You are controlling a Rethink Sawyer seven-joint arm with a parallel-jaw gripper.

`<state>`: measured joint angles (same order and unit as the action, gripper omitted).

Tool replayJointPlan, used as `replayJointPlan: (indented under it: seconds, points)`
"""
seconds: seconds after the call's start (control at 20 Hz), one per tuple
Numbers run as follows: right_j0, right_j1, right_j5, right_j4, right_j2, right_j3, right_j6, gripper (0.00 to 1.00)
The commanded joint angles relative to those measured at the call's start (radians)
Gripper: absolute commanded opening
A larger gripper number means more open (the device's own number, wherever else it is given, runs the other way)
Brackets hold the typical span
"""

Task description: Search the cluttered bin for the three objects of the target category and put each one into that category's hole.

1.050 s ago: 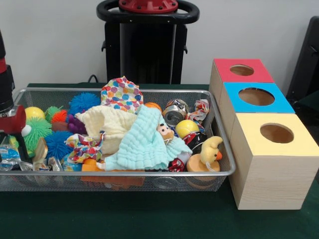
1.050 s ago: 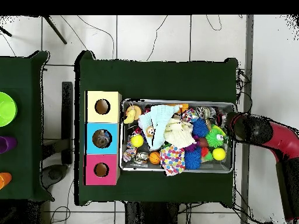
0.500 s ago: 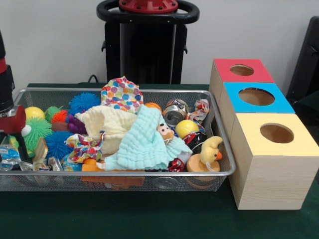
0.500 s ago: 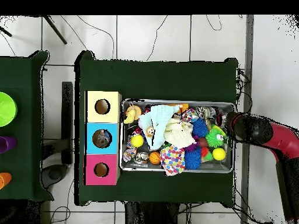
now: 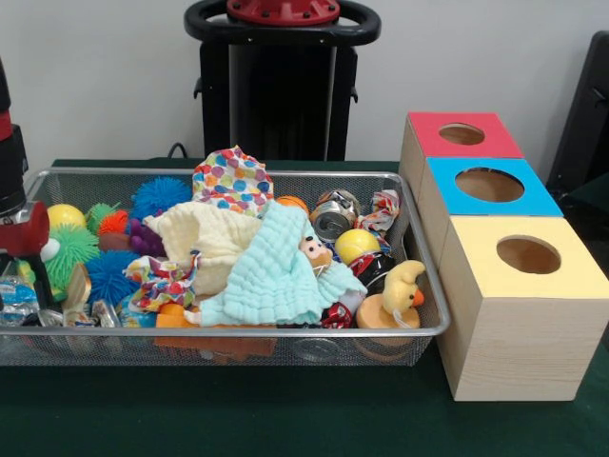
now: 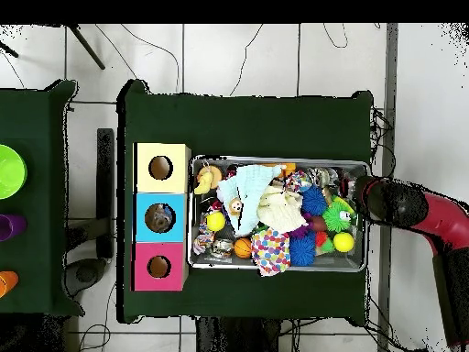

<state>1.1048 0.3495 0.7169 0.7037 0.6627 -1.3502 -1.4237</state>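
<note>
The wire bin is full of mixed things, and the task does not name the target category, so I cannot tell which objects are wanted. The gripper hangs at the left end of the bin in the front view, just above some crinkly wrappers and beside a green spiky ball. Its claw is open, but I cannot tell if it has hold of anything. If the cloths are the target, the mint cloth and the cream cloth lie in the middle on top of the pile; they look soft and light, so a pinch on a raised fold is probably best. The crushed cans near the far wall seem stiff and slippery, better to take across the body. The three boxes stand just beside the bin: the red box, the blue box and the yellow box, each with a round hole.
</note>
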Motion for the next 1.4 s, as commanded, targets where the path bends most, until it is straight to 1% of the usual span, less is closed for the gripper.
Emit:
replayJointPlan:
  seconds: [0.05, 0.25, 0.65, 0.85, 1.05, 1.4]
  points:
    - [0.027, -0.112, -0.103, 0.148, 0.002, 0.041, 0.321, 1.00]
    - [0.028, -0.119, -0.104, 0.147, 0.001, 0.037, 0.323, 1.00]
    - [0.033, -0.136, -0.103, 0.148, 0.006, 0.056, 0.338, 1.00]
    - [0.033, -0.135, -0.111, 0.153, 0.004, 0.053, 0.330, 1.00]
    - [0.037, -0.149, -0.115, 0.149, 0.010, 0.060, 0.332, 1.00]
    - [0.025, -0.132, -0.100, 0.146, 0.007, 0.057, 0.318, 1.00]
